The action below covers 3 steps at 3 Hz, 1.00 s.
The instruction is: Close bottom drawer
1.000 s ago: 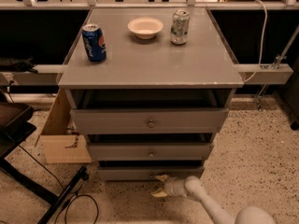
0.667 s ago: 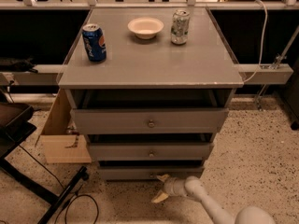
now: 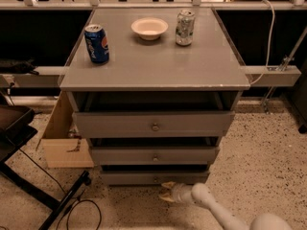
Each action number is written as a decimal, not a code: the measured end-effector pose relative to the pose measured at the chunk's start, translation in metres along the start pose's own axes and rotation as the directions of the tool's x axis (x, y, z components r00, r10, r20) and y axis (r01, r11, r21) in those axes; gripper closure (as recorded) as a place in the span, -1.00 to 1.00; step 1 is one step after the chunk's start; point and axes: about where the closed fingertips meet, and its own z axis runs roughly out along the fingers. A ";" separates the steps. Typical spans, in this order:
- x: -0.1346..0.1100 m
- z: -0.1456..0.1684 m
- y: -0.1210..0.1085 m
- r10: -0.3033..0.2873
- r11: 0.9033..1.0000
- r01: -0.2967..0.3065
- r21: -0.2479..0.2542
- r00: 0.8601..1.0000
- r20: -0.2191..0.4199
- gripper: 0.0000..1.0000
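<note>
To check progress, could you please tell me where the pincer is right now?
In the camera view, the pincer sits low at centre, just under the front of the bottom drawer, slightly right of its knob.

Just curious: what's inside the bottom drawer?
Only a dark gap shows: the inside of the bottom drawer is covered by the middle drawer above. The gripper is low, close to its front.

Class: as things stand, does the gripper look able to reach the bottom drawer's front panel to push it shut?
Probably yes. The gripper hangs low beside the floor, just in front of the bottom drawer and close to its knob. Nothing visible stands between them.
</note>
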 end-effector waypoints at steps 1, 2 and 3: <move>0.003 -0.028 0.026 -0.005 1.000 0.005 -0.003 1.000 -0.027 0.47; 0.030 -0.092 0.022 -0.026 0.998 0.034 0.061 0.991 -0.135 0.93; 0.048 -0.186 -0.001 -0.152 0.975 0.194 0.112 0.940 -0.305 1.00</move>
